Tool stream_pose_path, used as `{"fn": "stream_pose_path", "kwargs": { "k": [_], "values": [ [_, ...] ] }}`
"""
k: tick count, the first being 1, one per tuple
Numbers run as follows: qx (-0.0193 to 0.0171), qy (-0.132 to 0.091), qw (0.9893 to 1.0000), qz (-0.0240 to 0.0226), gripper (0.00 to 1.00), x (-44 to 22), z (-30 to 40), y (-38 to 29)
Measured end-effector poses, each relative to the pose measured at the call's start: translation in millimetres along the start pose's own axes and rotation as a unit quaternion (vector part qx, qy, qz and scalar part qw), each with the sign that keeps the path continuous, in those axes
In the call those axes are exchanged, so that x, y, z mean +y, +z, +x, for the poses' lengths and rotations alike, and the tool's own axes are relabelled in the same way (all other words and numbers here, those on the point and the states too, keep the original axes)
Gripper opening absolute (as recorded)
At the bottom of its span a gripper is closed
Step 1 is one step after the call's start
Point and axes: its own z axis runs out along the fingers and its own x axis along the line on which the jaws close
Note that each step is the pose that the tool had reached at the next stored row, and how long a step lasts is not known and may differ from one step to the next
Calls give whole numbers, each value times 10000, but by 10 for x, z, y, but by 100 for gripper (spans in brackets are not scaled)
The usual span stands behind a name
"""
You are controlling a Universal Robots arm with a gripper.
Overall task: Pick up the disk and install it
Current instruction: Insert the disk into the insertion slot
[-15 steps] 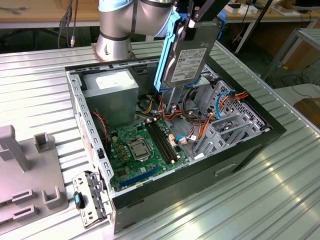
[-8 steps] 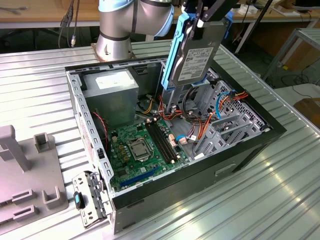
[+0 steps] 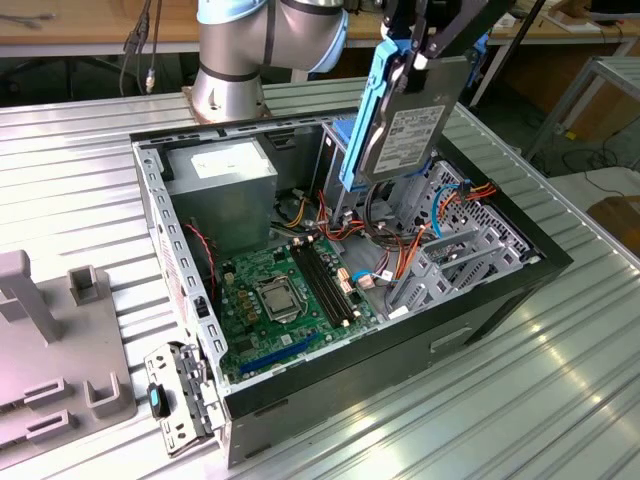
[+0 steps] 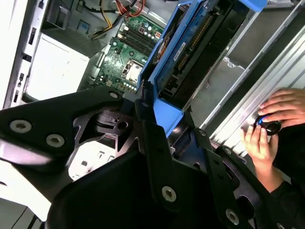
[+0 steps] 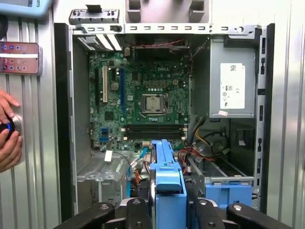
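Sitting at the exterior view's left, a grey fixture (image 3: 50, 340) rests on the ribbed metal worktop (image 3: 480, 410). Just beside it lies the open computer case (image 3: 330, 385), with its grey power supply box (image 3: 220, 180) near the arm's base and the green motherboard (image 3: 290, 295) on the case floor. Further right, the gripper (image 3: 415, 55) hangs above the case, its fingers (image 3: 447, 32) clenched on the upper end of the disk (image 3: 405, 125). The disk hangs tilted in the air, blue rail along one edge, its lower end above the drive cage (image 3: 460, 250) and the orange cables. In both wrist views a person's hands (image 4: 274, 119) (image 5: 7, 138) rest on the worktop beside the case, around a small dark object (image 4: 270, 127).
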Motion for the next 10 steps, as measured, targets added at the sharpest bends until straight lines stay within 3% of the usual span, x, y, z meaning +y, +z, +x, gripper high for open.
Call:
{"fn": "stream_pose_path", "kwargs": {
  "k": [3, 5, 7, 9, 10],
  "values": [
    [0, 0, 10000, 0, 37, -6, 116, 7],
    [-2, 1, 10000, -5, 37, -40, 246, 29],
    [-3, 1, 10000, -83, 37, -151, 303, 52],
    [-7, 0, 9999, -116, 37, -199, 335, 62],
    [-6, 1, 9999, -116, 37, -211, 385, 72]
  ]
}}
